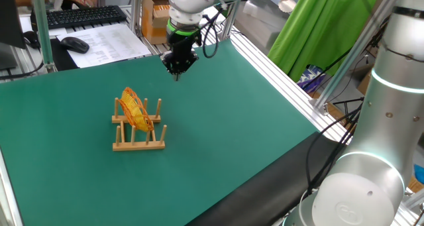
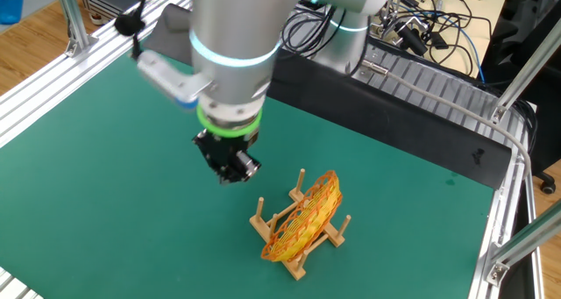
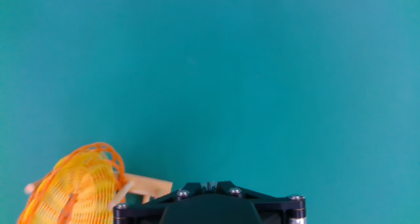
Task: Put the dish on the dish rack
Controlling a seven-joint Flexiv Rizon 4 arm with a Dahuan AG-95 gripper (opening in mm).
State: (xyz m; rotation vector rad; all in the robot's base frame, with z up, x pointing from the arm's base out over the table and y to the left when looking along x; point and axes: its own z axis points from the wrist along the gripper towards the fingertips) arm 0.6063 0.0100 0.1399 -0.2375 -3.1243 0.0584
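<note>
A green mat covers the tabletop (image 1: 225, 140), with a keyboard (image 1: 83, 15) and mouse (image 1: 75, 44) on a desk behind it. The arm reaches over the mat with its wrist straight down, the gripper (image 1: 177, 72) hanging above bare mat, its fingers pressed together and holding nothing. Well apart from it, the dish (image 2: 307, 217) stands on edge, tilted between the pegs of the dish rack (image 2: 296, 235). The hand view catches the dish (image 3: 72, 188) at its lower left corner.
</note>
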